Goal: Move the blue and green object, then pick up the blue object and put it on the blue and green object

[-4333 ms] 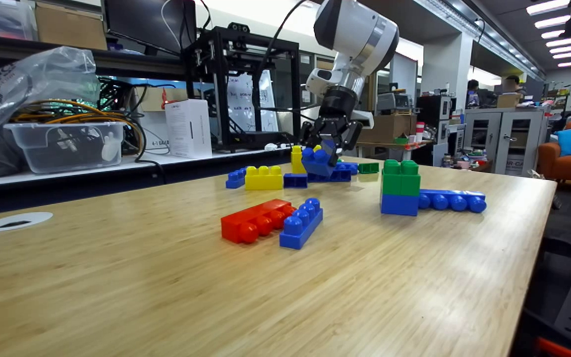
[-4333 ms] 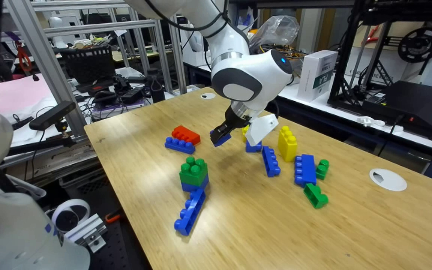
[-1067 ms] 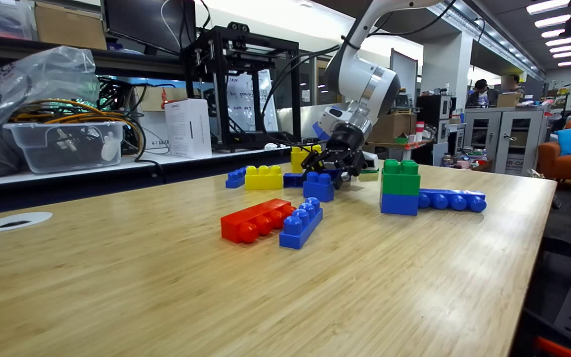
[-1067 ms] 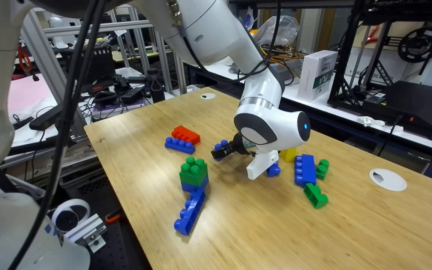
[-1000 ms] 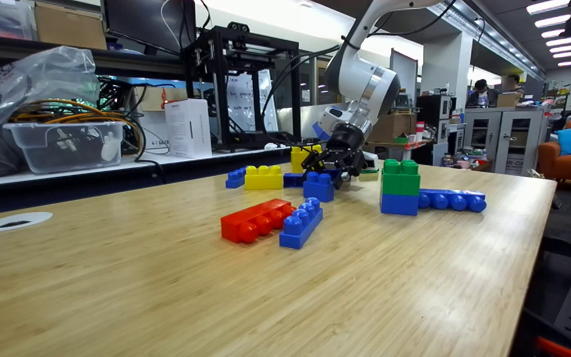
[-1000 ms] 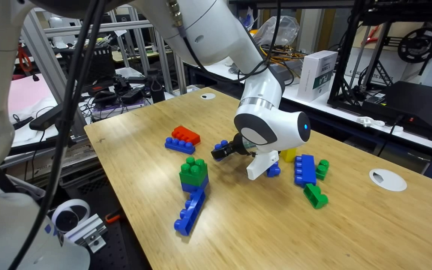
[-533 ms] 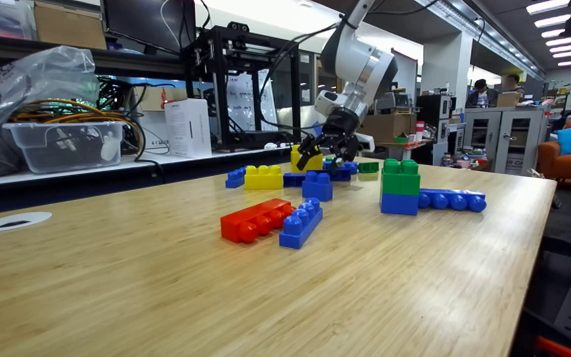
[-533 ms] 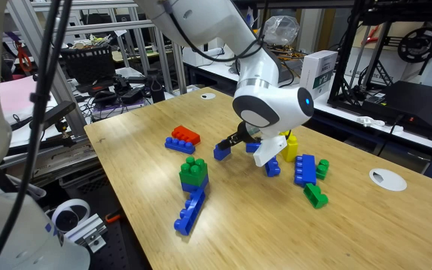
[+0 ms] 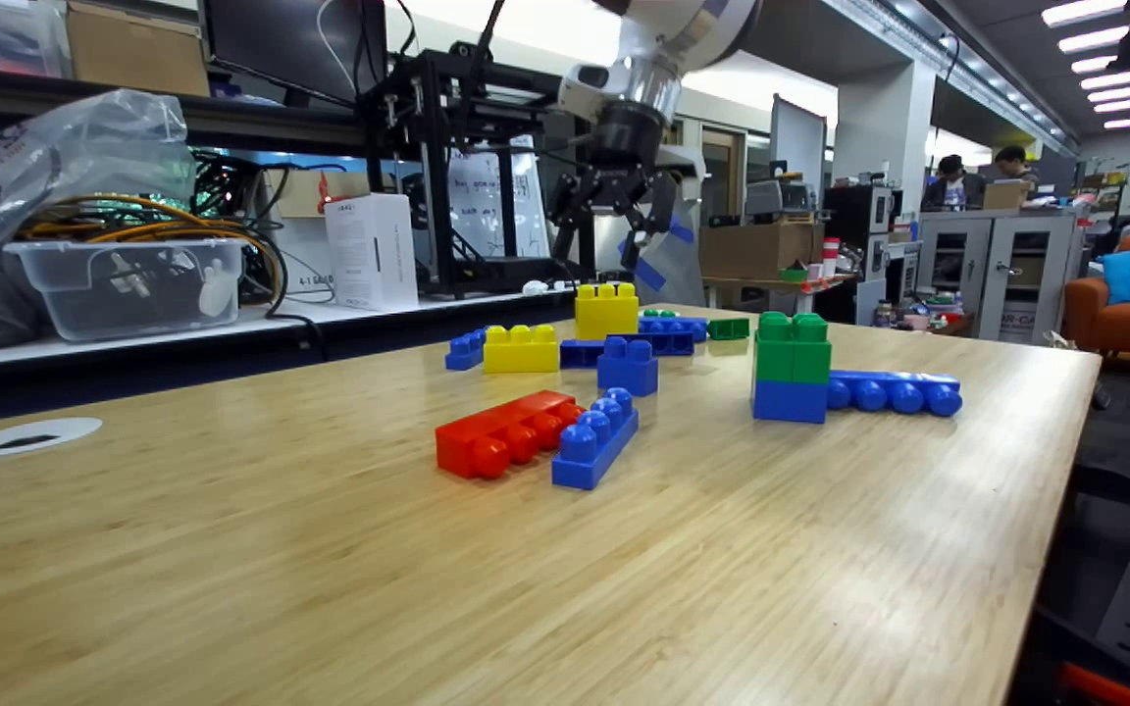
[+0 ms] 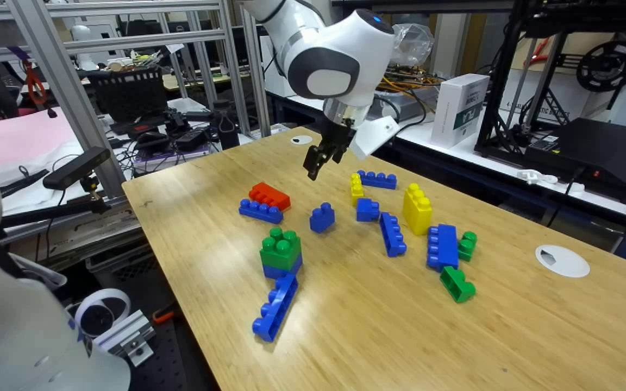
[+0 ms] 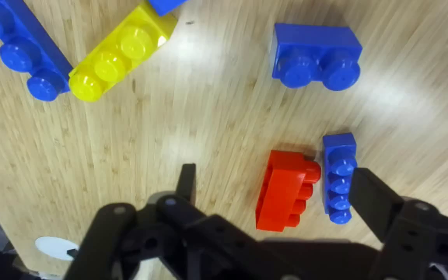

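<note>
Nearest the claw [image 9: 596, 251], in the wrist view, we are finding glossy plastic: a red brick [image 11: 284, 190] is lying on its side, showing through the gap between the fingers [image 11: 372, 200], its knobs pointing at a narrow blue strip [image 11: 339, 182] just beside it. Farther out from the fingers, the small blue brick [image 11: 317, 39] is sitting apart, smooth and blocky, two round studs topping it. Across from it, a yellow brick [image 11: 122, 53] with three studs is gleaming. All are resting below the claw on a streaky, wood-grained table [image 9: 330, 569].

Only the exterior views are giving us the blue and green tower [image 10: 280, 255]: it is standing upright, farther off to the claw's side, and a long blue brick [image 9: 894, 381] is lying next to it, studs facing sideways. In an exterior view, we are also noticing two people [image 9: 954, 191] far past the claw.

The claw itself is hanging clear above the bricks, its fingers standing wide apart and enclosing only air; how high it is hanging, we are finding hard to judge.
</note>
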